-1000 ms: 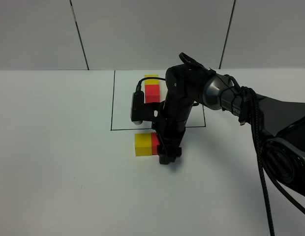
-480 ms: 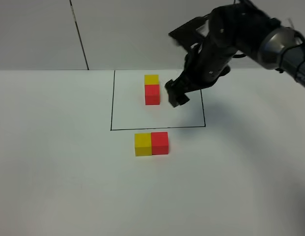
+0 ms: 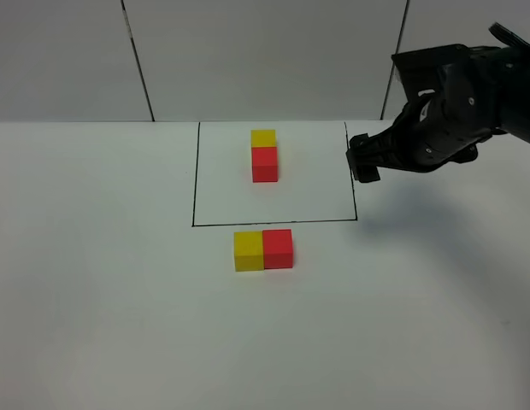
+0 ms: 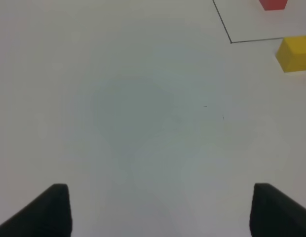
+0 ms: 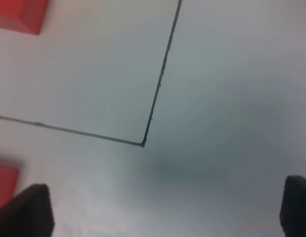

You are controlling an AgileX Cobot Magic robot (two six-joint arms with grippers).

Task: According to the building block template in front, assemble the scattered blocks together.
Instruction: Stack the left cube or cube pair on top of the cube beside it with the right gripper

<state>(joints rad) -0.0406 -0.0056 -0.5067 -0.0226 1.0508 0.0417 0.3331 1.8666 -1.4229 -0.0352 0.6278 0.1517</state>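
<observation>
The building block template, a yellow cube (image 3: 263,137) joined to a red cube (image 3: 265,163), lies inside the black-line rectangle (image 3: 193,188). Just in front of the rectangle the scattered blocks sit side by side and touching: yellow block (image 3: 248,251) on the left, red block (image 3: 278,248) on the right. My right gripper (image 3: 363,162) hangs in the air at the rectangle's right edge, apart from every block. In the right wrist view the right gripper (image 5: 165,210) is open and holds nothing. My left gripper (image 4: 160,212) is open over bare table, with the yellow block (image 4: 294,53) far from it.
The white table (image 3: 94,299) runs back to a white panelled wall (image 3: 248,51). The right wrist view shows the rectangle's near right corner (image 5: 142,144), the template's red cube (image 5: 17,15) inside it and the loose red block (image 5: 2,185) outside it.
My right gripper has let go of the red block beside the yellow one. It then rose and pulled back to the right, past the rectangle's right edge. The blocks stayed put.
</observation>
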